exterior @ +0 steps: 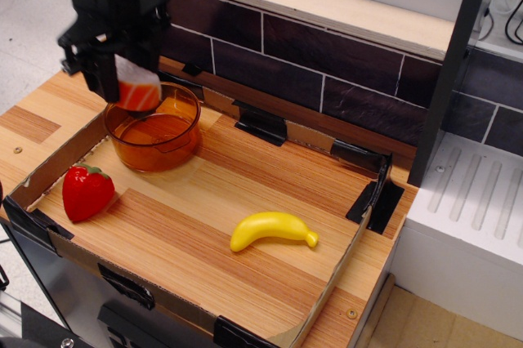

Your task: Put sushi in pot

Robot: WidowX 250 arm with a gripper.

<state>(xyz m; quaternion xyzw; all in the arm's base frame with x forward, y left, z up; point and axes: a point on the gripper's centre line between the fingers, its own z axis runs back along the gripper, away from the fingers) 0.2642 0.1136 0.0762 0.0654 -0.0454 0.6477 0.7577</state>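
The sushi (139,92), a small roll with orange sides and white stripes, is held in my black gripper (131,87), which is shut on it. It hangs just above the back left rim of the pot (154,127), a round see-through amber-orange pot with small side handles standing at the back left of the wooden tray. The sushi's top is hidden by the gripper body. The pot looks empty inside.
A red strawberry (86,192) lies at the front left of the tray. A yellow banana (272,229) lies at the right of the tray. A low cardboard rim (327,291) with black clips runs round the tray. A dark tiled wall (327,62) stands behind, a white unit (470,217) at the right.
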